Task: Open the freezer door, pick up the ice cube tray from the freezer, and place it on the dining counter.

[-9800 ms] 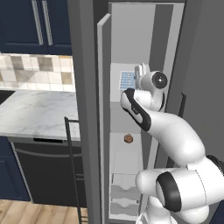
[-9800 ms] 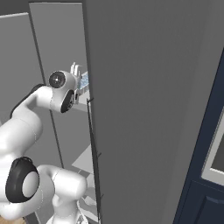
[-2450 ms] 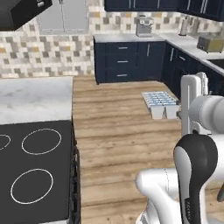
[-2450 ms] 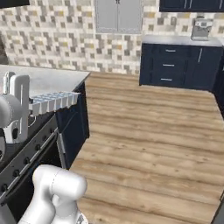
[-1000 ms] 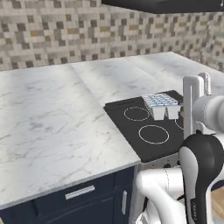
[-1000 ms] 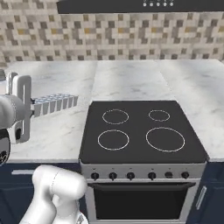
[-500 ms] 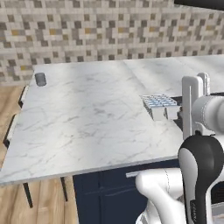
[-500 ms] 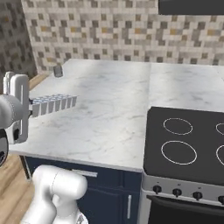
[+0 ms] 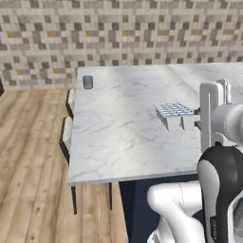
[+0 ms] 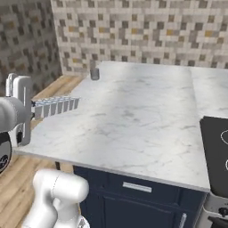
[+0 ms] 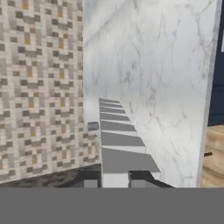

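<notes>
Wall: mosaic tile backsplash (image 9: 118,33) in beige, grey, brown and ochre squares, running behind the marble along the full width; same tiling in the right base view.
Floor: light wood planks (image 9: 28,161), laid lengthwise, to the left of the marble slab.
Seating: two cushioned chairs (image 9: 66,135) tucked at the slab's left edge, thin dark legs below.
Cabinetry: navy cabinet front (image 10: 133,200) beneath the marble edge, with a pale bar handle (image 10: 136,187) on a drawer.
Cooker: black glass hob (image 10: 216,151) at the right edge of the right base view, flush beside the marble.
Small item: grey cup (image 9: 88,82) standing upright near the far left corner, close to the wall.
Light: even, soft, faint shadows only.
</notes>
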